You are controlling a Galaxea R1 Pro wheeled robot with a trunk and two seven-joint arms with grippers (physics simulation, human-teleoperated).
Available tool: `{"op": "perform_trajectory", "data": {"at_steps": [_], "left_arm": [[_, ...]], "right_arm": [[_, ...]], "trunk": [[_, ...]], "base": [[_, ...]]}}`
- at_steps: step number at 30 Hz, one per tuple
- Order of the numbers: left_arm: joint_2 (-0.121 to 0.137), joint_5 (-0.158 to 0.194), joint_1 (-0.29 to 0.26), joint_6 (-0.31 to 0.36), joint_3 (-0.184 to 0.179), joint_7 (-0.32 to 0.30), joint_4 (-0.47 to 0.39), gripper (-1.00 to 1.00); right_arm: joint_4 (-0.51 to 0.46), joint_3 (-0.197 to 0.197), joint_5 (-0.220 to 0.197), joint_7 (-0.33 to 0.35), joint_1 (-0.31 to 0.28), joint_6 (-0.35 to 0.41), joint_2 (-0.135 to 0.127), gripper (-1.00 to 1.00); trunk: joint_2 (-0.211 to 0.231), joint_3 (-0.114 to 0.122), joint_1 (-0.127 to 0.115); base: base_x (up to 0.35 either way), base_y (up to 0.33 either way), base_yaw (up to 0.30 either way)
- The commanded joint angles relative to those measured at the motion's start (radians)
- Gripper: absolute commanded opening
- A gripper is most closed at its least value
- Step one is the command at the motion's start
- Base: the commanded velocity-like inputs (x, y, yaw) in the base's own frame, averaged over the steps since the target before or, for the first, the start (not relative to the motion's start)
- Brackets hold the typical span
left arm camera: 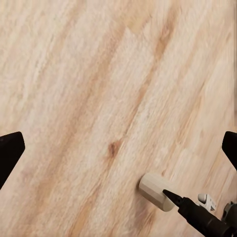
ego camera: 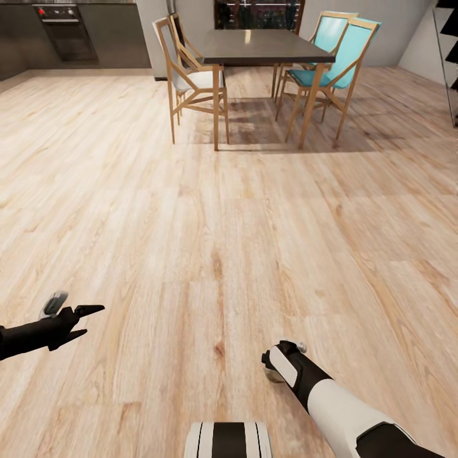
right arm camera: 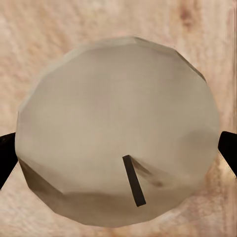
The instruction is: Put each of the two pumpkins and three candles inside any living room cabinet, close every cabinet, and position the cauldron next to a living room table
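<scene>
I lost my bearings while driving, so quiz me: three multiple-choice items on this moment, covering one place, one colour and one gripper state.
1. Where is the dining table?
A. far ahead across the floor
B. directly beneath the camera
C. tipped over nearby

2. What colour are the chairs on its right side?
A. red
B. turquoise
C. black

3. What state is the right gripper in?
A. open and empty
B. shut on a candle
C. shut on a pumpkin

Answers:
1. A: the dining table stands upright at the far end of the floor.
2. B: the chairs have turquoise backs.
3. B: the right gripper has a finger on each side of the candle.
</scene>
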Motion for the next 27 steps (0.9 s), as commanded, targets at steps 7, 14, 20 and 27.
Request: {"op": "perform_trajectory", "data": {"at_steps": [7,14,20,27], "left_arm": [[-0.002,-0.001,0.0,0.0,-0.003,0.0,0.0,1.0],[-0.011,-0.014,-0.001,-0.01,-0.066,0.012,0.001,1.0],[-0.024,-0.036,-0.003,-0.015,-0.118,0.103,0.001,1.0],[-0.084,-0.061,-0.006,-0.014,-0.122,0.299,-0.005,1.0]], "right_arm": [[-0.006,0.001,0.0,0.007,0.001,-0.001,-0.005,-1.0],[-0.215,0.008,-0.001,0.069,0.016,0.016,-0.01,-1.0],[-0.45,0.004,-0.001,0.08,0.092,0.142,-0.013,-1.0],[-0.479,0.005,-0.005,0.081,0.104,0.156,-0.012,-1.0]], "trunk": [[0.002,0.027,-0.003],[0.003,0.054,-0.006],[0.005,0.077,-0.009],[0.006,0.105,-0.012]], "base": [[0.0,0.0,0.0],[0.0,0.0,0.0],[0.0,0.0,0.0],[0.0,0.0,0.0]]}}
